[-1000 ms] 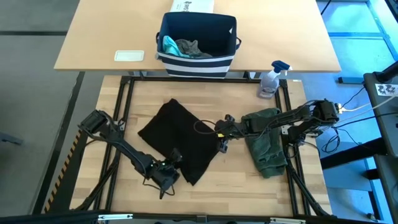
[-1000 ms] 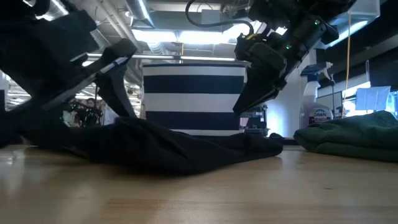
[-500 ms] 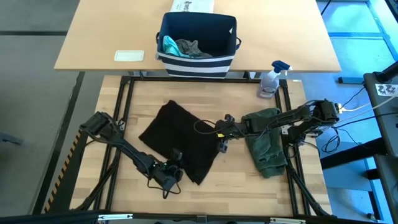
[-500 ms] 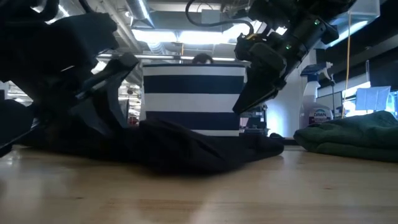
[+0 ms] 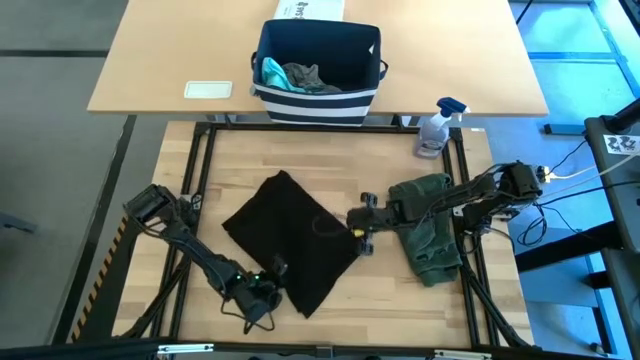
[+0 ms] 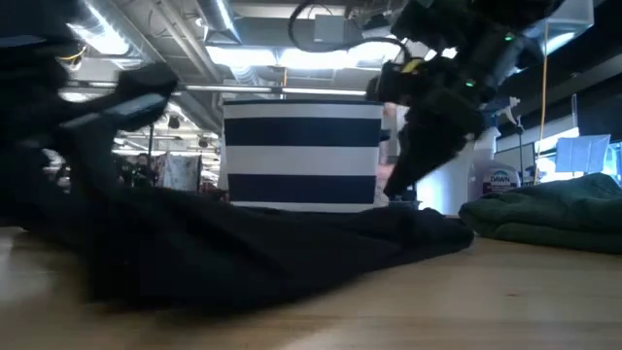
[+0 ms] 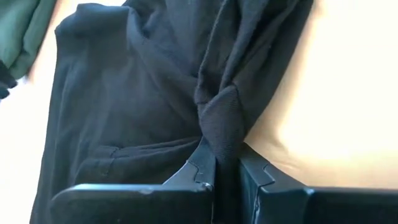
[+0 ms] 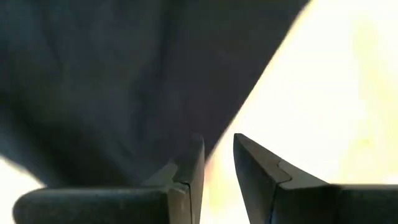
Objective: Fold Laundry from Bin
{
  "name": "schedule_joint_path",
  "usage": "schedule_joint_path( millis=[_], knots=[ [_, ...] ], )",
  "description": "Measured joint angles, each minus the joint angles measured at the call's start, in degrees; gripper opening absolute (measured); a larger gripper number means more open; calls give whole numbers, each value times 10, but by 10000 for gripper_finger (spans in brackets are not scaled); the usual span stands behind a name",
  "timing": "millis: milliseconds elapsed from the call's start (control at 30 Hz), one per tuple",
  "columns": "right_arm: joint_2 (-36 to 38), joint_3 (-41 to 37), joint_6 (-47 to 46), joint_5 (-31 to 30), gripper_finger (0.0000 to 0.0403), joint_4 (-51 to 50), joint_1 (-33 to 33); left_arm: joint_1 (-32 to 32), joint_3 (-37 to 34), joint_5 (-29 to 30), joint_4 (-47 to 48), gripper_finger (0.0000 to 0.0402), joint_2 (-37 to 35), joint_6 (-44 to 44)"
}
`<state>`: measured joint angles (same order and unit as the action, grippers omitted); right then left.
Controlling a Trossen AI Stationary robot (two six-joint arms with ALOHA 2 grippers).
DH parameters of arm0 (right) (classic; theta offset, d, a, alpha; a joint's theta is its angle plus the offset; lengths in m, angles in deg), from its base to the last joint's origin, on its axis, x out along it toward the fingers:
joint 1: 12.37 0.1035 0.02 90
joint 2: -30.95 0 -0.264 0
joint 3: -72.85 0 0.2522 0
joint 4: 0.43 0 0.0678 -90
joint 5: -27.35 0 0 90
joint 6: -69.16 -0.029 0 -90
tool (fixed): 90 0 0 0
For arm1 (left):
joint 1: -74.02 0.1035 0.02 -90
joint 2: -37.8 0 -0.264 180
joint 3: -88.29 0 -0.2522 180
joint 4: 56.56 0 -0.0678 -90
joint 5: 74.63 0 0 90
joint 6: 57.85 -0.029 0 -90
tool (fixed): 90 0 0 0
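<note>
While the bin (image 5: pixel 318 62) holds teal and grey laundry (image 5: pixel 292 74), left gripper (image 5: pixel 262 292) pinching black T-shirt (image 5: pixel 290 238), right gripper (image 5: pixel 362 232) slightly parted.

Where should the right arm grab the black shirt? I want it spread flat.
Probably the black shirt's right edge, beside the right gripper, coming in level from the right; the left gripper already pinches the near-left edge, so this pulls against it.

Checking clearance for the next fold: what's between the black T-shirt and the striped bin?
High view: only bare wood tabletop and the black frame bar lie between the black T-shirt and the bin.
</note>
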<state>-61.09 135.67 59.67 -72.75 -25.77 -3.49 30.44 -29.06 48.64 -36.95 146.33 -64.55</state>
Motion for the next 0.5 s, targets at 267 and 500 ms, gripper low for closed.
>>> schedule_joint_path(
  millis=[267,500],
  knots=[
    [-60,0,89,-72,88,11,79,-35,0,-12,27,16,-1,-8],
    [-92,3,102,-111,88,-19,107,-88,0,4,55,16,-2,52]
  ],
)
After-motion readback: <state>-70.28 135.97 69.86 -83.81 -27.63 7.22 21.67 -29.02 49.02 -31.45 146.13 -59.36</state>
